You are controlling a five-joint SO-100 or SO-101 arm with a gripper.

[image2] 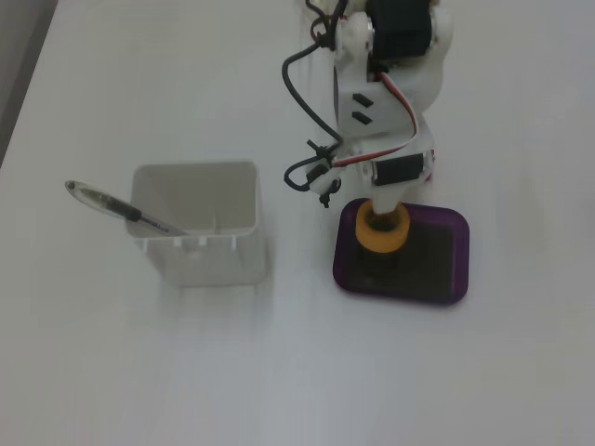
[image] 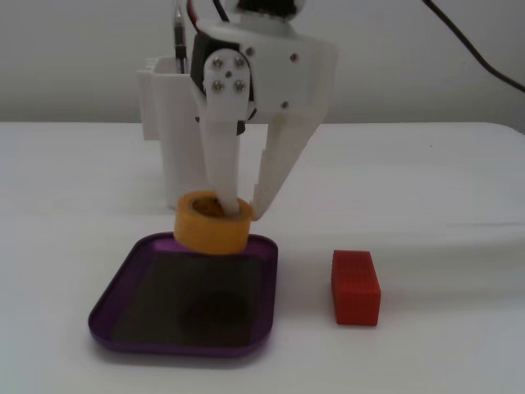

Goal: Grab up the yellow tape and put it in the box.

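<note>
White tabletop (image: 426, 189) is filling the whole scene, bare and evenly lit, with a pale wall behind it in a fixed view.

Going from left to right in the top-down fixed view, a pen (image2: 121, 210) is leaning out of the tall white container (image2: 200, 232), propped against its rim, well apart from the work. Next to it the arm is reaching down over the box (image2: 446, 279), which is lying flat with its dark bottom showing.

In the front-on fixed view the gripper (image: 238, 212) is holding the yellow tape (image: 212, 222) in a particular way: one finger is going down into the hollow core and the other is pressing on the outer wall, so the jaws are clamping the roll's side. That seems to me a sensible grip for a ring too wide to span. The roll is hanging level over the far edge of the box (image: 123, 283), apparently just above the rim; a round shadow on the dark bottom suggests it is not yet resting there.

Further right, the red block (image: 355, 287) is sitting on the table beside the tray, untouched.
</note>
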